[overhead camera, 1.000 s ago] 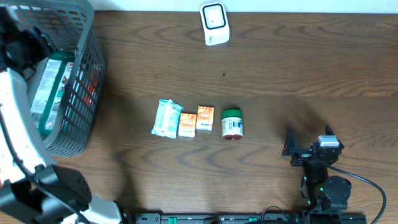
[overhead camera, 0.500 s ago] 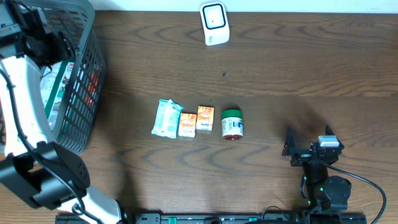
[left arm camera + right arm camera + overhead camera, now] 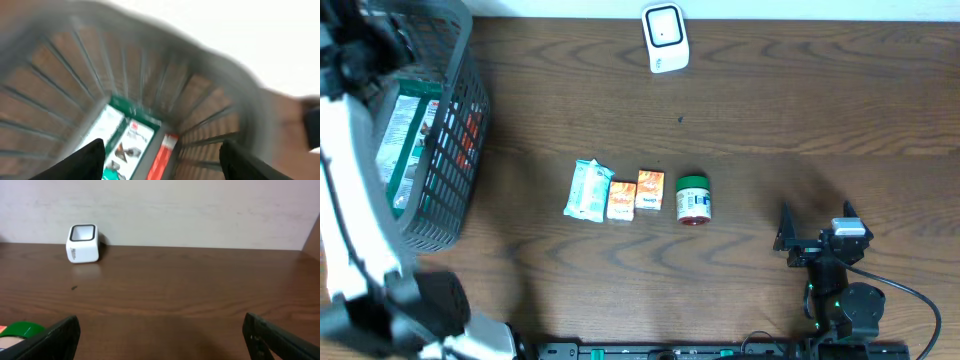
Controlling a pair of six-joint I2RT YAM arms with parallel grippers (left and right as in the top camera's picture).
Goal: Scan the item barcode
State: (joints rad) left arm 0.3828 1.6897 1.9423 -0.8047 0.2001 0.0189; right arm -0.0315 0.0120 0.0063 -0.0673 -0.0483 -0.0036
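My left gripper (image 3: 362, 52) hovers over the grey wire basket (image 3: 455, 190) at the far left, blurred by motion. In the left wrist view it (image 3: 162, 167) looks down into the basket (image 3: 215, 100), jaws open and empty. Below them lie a green-and-white package (image 3: 125, 142) and a red item (image 3: 164, 152); both also show from overhead, the package (image 3: 405, 135) and the red item (image 3: 468, 135). The white scanner (image 3: 663, 38) stands at the far edge, and appears again in the right wrist view (image 3: 82, 243). My right gripper (image 3: 817, 225) rests open at the near right, holding nothing (image 3: 162, 345).
A row of items lies mid-table: a pale green packet (image 3: 587, 190), two orange boxes (image 3: 621, 200) (image 3: 650, 190) and a green-lidded jar (image 3: 693, 199). The jar's lid (image 3: 22, 330) shows at the left of the right wrist view. A pale wall stands behind the table.
My left arm has swung above the basket, the gripper shifting toward its far left corner. The right arm and the items on the table have not moved.
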